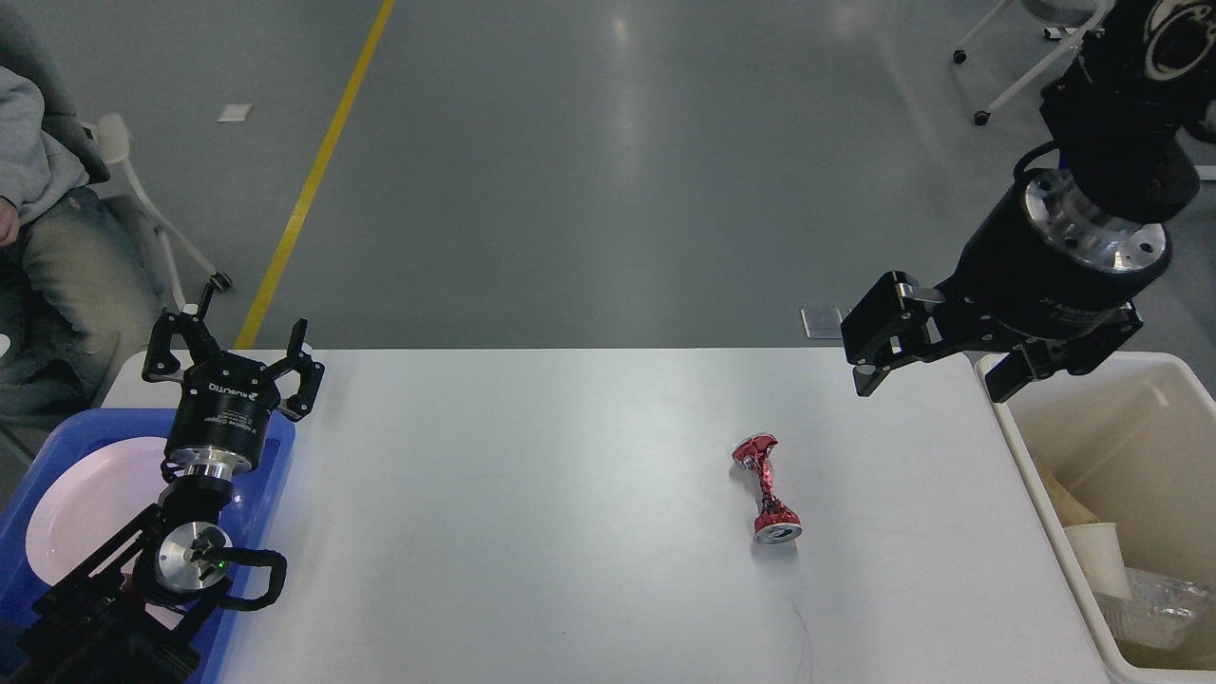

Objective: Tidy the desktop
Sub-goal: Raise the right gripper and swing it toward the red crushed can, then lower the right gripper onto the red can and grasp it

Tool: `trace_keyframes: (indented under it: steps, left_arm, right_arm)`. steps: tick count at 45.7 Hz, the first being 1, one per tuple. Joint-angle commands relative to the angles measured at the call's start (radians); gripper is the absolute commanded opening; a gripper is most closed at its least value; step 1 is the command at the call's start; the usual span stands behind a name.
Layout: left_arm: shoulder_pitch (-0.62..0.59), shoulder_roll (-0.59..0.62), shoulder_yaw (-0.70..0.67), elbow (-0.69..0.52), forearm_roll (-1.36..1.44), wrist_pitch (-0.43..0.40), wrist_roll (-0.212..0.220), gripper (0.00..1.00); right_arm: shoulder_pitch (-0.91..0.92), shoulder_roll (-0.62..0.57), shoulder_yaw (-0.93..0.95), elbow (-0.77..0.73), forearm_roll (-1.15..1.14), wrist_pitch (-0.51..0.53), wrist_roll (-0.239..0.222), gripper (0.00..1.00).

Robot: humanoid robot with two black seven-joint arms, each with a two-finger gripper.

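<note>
The white desktop fills the lower view. A crushed red can lies on it right of centre. My right gripper is open and empty. It hangs above the desktop's far right edge, up and to the right of the can, apart from it. My left gripper is open and empty. It points up at the desktop's far left corner, over the edge of the blue tray.
The blue tray at the left holds a white plate. A cream bin at the right holds a paper cup and clear plastic rubbish. A seated person is at far left; a wheeled chair base at far right.
</note>
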Motion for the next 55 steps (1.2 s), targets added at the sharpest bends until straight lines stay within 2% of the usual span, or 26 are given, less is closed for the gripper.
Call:
trace_keyframes:
  steps: [1, 12, 20, 33, 45, 55]
  left_arm:
    - [0.000, 0.000, 0.000, 0.000, 0.000, 0.000, 0.000, 0.96]
    - [0.000, 0.000, 0.000, 0.000, 0.000, 0.000, 0.000, 0.96]
    - [0.000, 0.000, 0.000, 0.000, 0.000, 0.000, 0.000, 0.96]
    - [0.000, 0.000, 0.000, 0.000, 0.000, 0.000, 0.000, 0.96]
    - [0.000, 0.000, 0.000, 0.000, 0.000, 0.000, 0.000, 0.96]
    - [0.000, 0.000, 0.000, 0.000, 0.000, 0.000, 0.000, 0.96]
  right_arm:
    - [0.003, 0.001, -0.006, 0.001, 0.002, -0.014, 0.001, 1.00]
    - [-0.006, -0.011, -0.008, -0.005, 0.002, -0.048, 0.001, 1.00]
    - [-0.103, -0.005, 0.003, -0.047, -0.006, -0.097, 0.003, 1.00]
    - [-0.540, 0.078, 0.080, -0.284, -0.035, -0.377, 0.003, 1.00]
    - [-0.900, 0.194, 0.247, -0.479, -0.216, -0.439, 0.003, 1.00]
    - [-1.140, 0.283, 0.256, -0.692, -0.289, -0.503, 0.003, 1.00]
